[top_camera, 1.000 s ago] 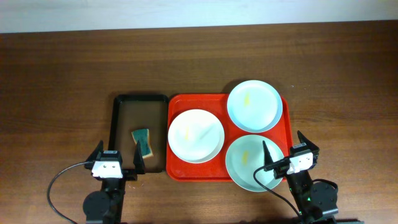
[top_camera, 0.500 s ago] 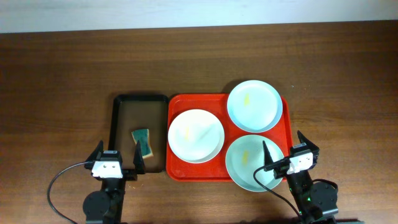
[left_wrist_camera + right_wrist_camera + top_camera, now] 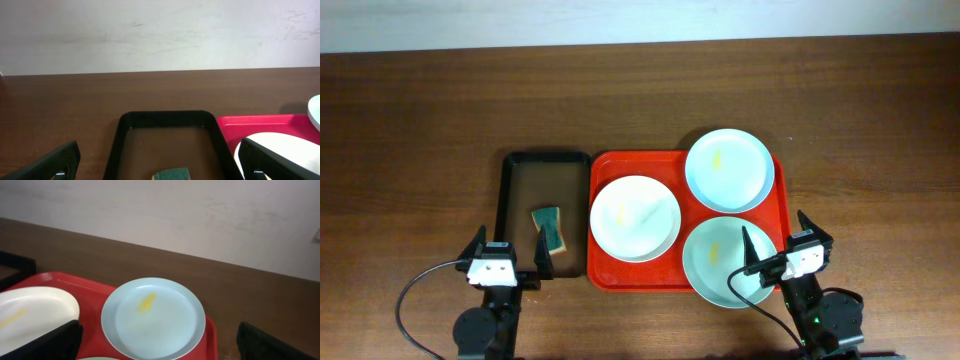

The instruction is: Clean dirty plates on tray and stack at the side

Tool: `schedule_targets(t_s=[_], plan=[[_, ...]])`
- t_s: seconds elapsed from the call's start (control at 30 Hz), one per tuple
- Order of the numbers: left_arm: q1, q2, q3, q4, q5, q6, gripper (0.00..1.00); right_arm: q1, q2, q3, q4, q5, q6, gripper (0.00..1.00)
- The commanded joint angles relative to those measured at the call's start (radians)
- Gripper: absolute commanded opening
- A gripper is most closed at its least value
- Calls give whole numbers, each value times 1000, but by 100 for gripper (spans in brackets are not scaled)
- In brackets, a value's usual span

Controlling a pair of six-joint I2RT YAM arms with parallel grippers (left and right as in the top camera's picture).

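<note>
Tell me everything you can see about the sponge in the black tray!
The sponge is a small, soft-looking block, dark green on top with a yellowish layer showing at its edges. It lies flat and a bit slanted in the near half of the black tray, resting on the tray's floor away from the rim. Nothing grips it, and it sits alone in there.

Glossy plates [image 3: 728,170], red plastic tray [image 3: 686,272], wood-grain table [image 3: 420,120]

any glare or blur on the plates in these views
Overhead: even light, no hard glare, three plates sharp. Right wrist: far plate crisp, yellow smear plain. Left wrist: black tray sharp, sponge cut off at the bottom edge.
</note>
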Motion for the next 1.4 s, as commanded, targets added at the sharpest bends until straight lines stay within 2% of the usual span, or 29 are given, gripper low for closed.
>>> schedule_targets(t_s=[0.0,0.2,0.3,0.43,0.63,0.7,0.83,0.9,1.0,1.13,1.23,1.33,1.37], plan=[[5,-7,-2,6,8,18,99,2,5,-5,1,-13,112,99],[5,-7,56,3,179,6,99,2,5,49,-11,-143,143,98],[5,-6,156,-60,237,-113,99,2,5,124,-90,-171,276,98],[5,28,335,-183,324,-167,99,2,5,248,-203,-206,344,98],[5,304,777,-468,413,-163,99,2,74,539,-398,-197,350,98],[5,441,941,-600,457,-109,99,2,177,676,-505,-179,345,98],[5,635,1156,-822,461,-34,99,2,368,863,-636,-180,342,98],[5,770,1281,-1004,460,-30,99,2,548,1027,-743,-180,342,98],[5,900,1360,-1165,460,-30,99,2,765,1204,-871,-191,342,98],[5,1033,1364,-1247,460,-31,99,2,997,1337,-995,-336,343,98],[5,1117,1364,-1283,422,-30,99,2,1103,1341,-1017,-446,343,98],[5,1184,1364,-1284,364,-30,99,2,1201,1341,-1038,-441,343,98],[5,1208,1364,-1286,349,-30,99,2,1244,1341,-1044,-441,343,90]])
